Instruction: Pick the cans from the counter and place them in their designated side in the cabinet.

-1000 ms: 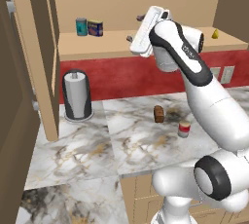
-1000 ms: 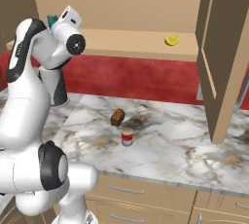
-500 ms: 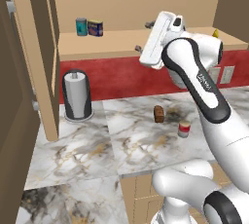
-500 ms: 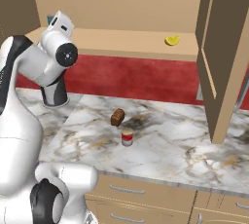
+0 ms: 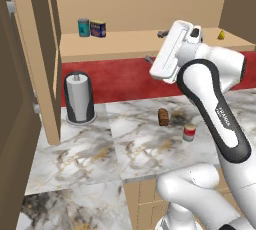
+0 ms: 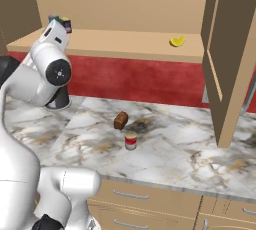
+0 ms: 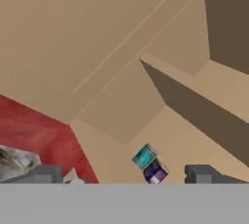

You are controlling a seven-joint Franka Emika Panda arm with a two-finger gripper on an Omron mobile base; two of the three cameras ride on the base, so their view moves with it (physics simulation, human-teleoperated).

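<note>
The dark blue can with a yellow label [image 5: 98, 28] stands on the cabinet shelf [image 5: 125, 43] at its left end, next to a teal can [image 5: 83, 27]. In the hand view the blue can [image 7: 155, 172] lies just below the teal one [image 7: 144, 156]. The red can with a white band [image 5: 189, 133] [image 6: 130, 140] stands upright on the marble counter [image 5: 95, 149] [image 6: 195, 144]. My gripper [image 5: 154, 46] [image 7: 124, 174] hangs open and empty in front of the shelf, right of the blue can and well above the red one.
A small brown block [image 5: 163, 117] [image 6: 120, 120] lies on the counter just behind the red can. A grey canister [image 5: 79, 97] stands at the back left. A yellow wedge [image 5: 221, 34] [image 6: 176, 41] sits on the shelf's right end. Open cabinet doors [image 5: 40, 54] [image 6: 232, 49] flank the shelf.
My hand has swung a little to the right and downward, away from the shelf's left end. The jaws stayed open, and both cans kept their places.
</note>
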